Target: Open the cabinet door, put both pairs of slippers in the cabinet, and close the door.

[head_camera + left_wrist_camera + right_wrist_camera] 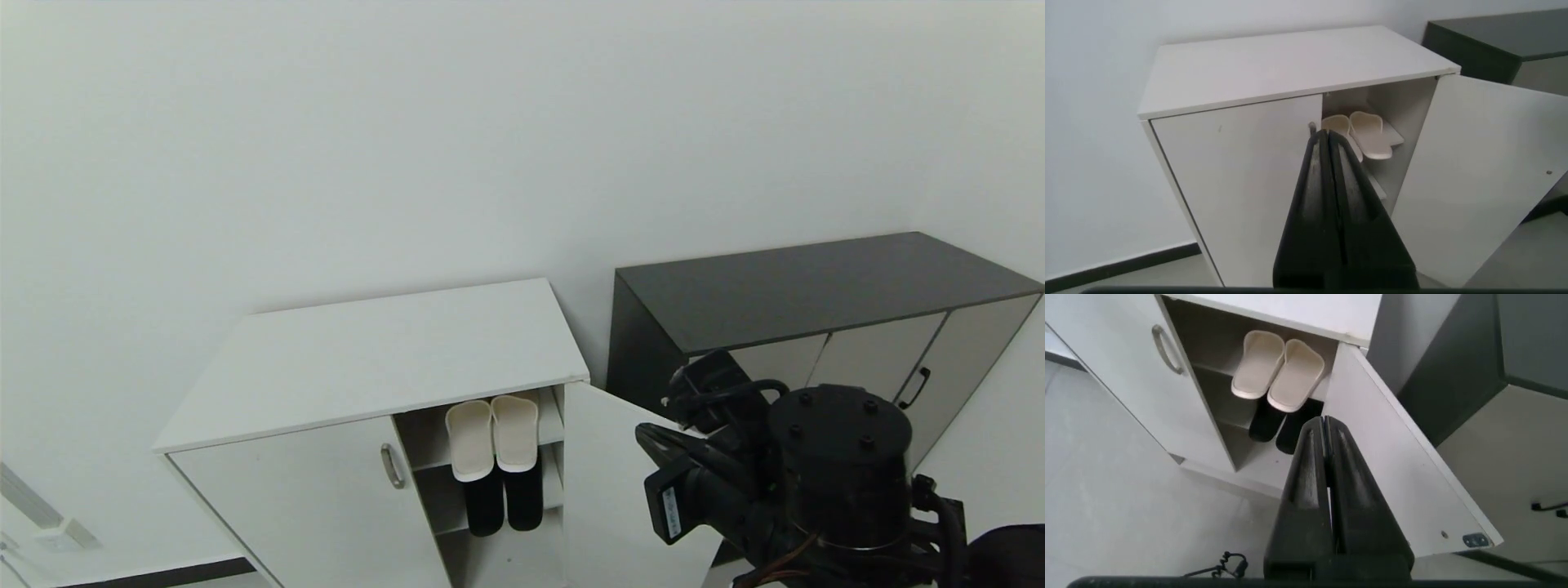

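A white cabinet (384, 351) stands against the wall, its left door (318, 506) closed and its right door (620, 490) swung open. A white pair of slippers (492, 437) lies on the upper shelf, toes hanging over the edge. A black pair of slippers (504, 502) lies on the shelf below. My right gripper (1327, 423) is shut and empty, held in front of the open door, to the right of the compartment and the black slippers (1264, 425). My left gripper (1323, 135) is shut and empty, facing the closed door's handle edge, with the white slippers (1368, 135) just beyond.
A dark-topped cabinet (816, 286) with grey doors stands to the right of the white one, close behind the open door. Bare floor (1118, 490) lies in front of the cabinet. A black skirting strip (163, 572) runs along the wall at the left.
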Controlling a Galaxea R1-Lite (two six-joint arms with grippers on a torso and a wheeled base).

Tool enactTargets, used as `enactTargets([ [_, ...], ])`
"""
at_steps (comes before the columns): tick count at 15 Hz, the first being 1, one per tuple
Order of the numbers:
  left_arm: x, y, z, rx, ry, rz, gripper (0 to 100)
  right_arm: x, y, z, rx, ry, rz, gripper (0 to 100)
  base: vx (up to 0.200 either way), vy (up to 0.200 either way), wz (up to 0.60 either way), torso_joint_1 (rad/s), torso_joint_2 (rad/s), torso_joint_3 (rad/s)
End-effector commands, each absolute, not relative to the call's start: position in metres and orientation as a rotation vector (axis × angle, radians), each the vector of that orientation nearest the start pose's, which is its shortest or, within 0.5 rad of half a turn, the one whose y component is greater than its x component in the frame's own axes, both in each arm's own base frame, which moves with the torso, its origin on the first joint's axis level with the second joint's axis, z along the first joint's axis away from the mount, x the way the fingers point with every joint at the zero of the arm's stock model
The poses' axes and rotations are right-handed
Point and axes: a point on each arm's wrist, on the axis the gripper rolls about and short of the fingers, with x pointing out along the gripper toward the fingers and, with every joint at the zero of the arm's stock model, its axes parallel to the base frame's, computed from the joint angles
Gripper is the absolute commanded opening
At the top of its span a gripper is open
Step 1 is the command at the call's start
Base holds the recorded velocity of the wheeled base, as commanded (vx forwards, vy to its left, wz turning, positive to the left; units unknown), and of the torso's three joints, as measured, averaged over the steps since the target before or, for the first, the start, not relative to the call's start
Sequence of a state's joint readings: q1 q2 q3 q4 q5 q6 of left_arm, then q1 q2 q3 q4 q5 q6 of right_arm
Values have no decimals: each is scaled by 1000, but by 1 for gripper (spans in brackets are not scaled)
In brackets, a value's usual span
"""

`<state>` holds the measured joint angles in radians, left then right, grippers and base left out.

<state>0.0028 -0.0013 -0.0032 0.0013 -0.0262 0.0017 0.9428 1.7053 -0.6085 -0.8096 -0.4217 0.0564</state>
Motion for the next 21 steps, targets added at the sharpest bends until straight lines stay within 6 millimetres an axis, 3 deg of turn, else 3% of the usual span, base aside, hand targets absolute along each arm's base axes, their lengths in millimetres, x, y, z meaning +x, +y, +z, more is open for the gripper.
enactTargets([
  [1, -23, -1, 76, 2, -2, -25, 0, 174, 224, 147, -130, 242, 511, 0, -200, 0, 0, -2, 7, 7],
  [5, -23, -1, 76, 2, -2, -23, 0, 179, 223, 141, -143, 259, 493, 0, -200, 0, 0, 0, 2, -2],
  [8, -23, -1, 76, 2, -2, -23, 0, 191, 217, 136, -146, 274, 447, 0, 0, 0, 0, 0, 0, 0],
  [11, -23, -1, 76, 3, -2, -23, 0, 224, 205, 130, -122, 249, 340, 0, 0, 0, 0, 0, 0, 0],
  [15, -23, -1, 76, 3, -2, -25, 0, 290, 167, 116, -88, 283, 213, 0, 0, 0, 0, 0, 0, 0],
  [17, -23, -1, 76, 3, -2, -25, 0, 312, 157, 109, -76, 291, 179, 0, 0, 0, 0, 0, 0, 0],
  [21, -23, -1, 76, 3, -2, -25, 0, 356, 145, 79, -52, 331, 136, 0, 0, 0, 0, 0, 0, 0],
])
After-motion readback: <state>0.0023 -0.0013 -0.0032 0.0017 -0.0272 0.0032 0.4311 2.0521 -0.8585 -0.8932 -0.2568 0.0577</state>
